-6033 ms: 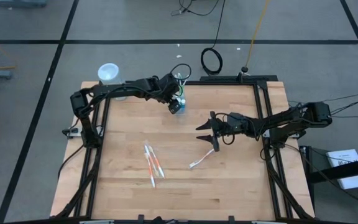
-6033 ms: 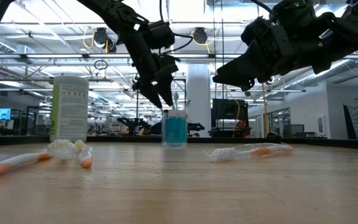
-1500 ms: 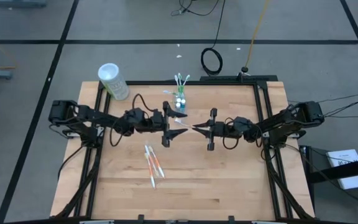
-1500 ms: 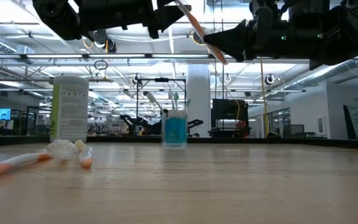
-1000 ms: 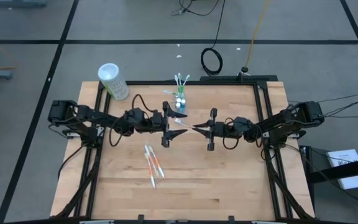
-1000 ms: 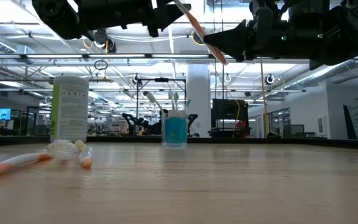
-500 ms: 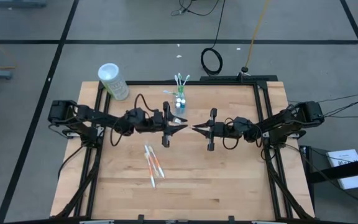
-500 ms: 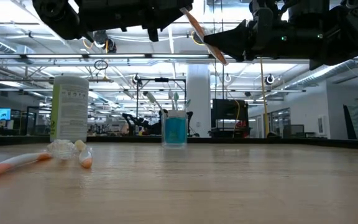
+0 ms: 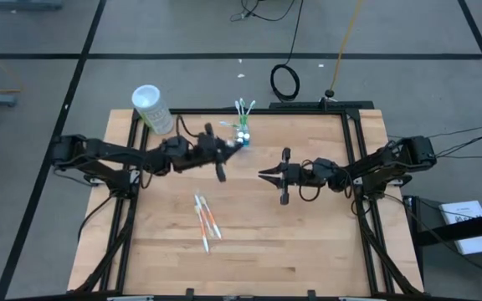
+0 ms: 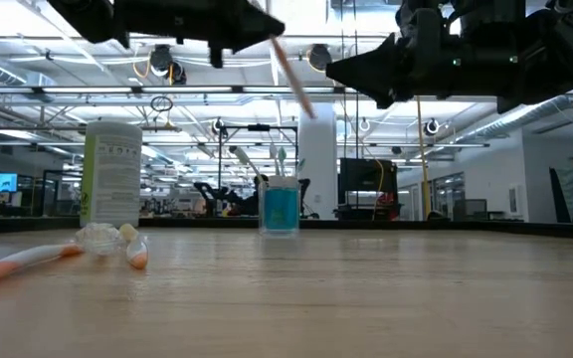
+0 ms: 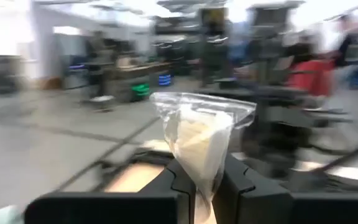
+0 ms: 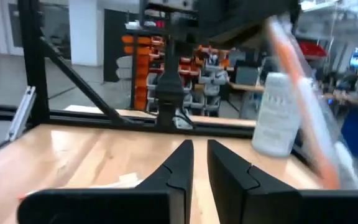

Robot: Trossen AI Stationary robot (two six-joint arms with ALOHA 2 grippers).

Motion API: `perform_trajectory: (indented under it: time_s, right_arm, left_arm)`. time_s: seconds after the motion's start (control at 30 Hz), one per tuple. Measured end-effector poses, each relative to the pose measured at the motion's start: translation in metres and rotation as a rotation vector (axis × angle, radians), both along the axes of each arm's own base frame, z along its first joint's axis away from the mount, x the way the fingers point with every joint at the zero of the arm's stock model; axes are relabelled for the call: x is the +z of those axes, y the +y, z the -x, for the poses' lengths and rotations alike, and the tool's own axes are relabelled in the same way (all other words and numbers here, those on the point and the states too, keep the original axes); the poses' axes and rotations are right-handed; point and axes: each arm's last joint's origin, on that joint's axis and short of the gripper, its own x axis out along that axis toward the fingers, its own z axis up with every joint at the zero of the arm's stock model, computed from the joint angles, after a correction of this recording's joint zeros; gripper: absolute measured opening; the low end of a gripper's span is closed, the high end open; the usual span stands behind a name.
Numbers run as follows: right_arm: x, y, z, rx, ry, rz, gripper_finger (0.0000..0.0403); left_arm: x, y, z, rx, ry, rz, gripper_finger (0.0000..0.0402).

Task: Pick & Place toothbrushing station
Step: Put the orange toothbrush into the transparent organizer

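My left gripper [image 9: 224, 153] is shut on a wrapped toothbrush [image 10: 291, 75], high over the table and just short of the clear cup [image 9: 242, 134]. The cup stands on its base at the table's far edge, with blue tubes and green-tipped brushes in it [image 10: 280, 207]. My right gripper [image 9: 263, 174] hovers near the table's middle, pointing at the left one. Its fingers [image 12: 182, 165] stand a little apart with nothing between them. Several more wrapped toothbrushes [image 9: 205, 219] lie flat on the wood. My left gripper pinches one end of the toothbrush's clear wrapper [image 11: 199, 177] between its two fingers, which reach out about level from the table's left. The brush is lifted clear. It slants down from the fingers toward the right gripper, its free end [image 10: 309, 111] lowest.
A white canister with green print [image 9: 152, 109] stands on the wood near the table's far left corner. Black frame rails [image 9: 354, 159] run along the table's sides. Bare wood lies across the near and right parts of the table.
My left gripper has shut on the toothbrush that hung between the two grippers. It then swung with it toward the far edge and the cup, rising a little. The brush has come away from my right gripper, which has kept its place.
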Motion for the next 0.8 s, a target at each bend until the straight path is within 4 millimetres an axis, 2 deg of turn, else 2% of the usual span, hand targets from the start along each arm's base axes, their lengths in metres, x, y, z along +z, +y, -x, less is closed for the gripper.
perform_trajectory:
  time_s: [0.23, 0.43, 0.6, 0.8]
  right_arm:
    - [-0.007, 0.000, 0.000, 0.000, 0.074, -0.066, 0.0040]
    - [-0.007, -0.001, 0.000, -0.004, 0.073, -0.067, 0.0041]
    - [-0.008, -0.001, 0.000, -0.003, 0.079, -0.067, 0.0041]
    - [-0.008, -0.001, 0.000, -0.004, 0.079, -0.067, 0.0041]
  left_arm:
    - [-0.002, 0.008, 0.008, 0.151, 0.092, 0.009, 0.0012]
    - [-0.017, 0.030, 0.003, 0.218, 0.131, 0.095, 0.0032]
    - [-0.031, 0.045, -0.001, 0.202, 0.162, 0.157, 0.0012]
    - [-0.047, 0.059, -0.006, 0.236, 0.182, 0.228, 0.0029]
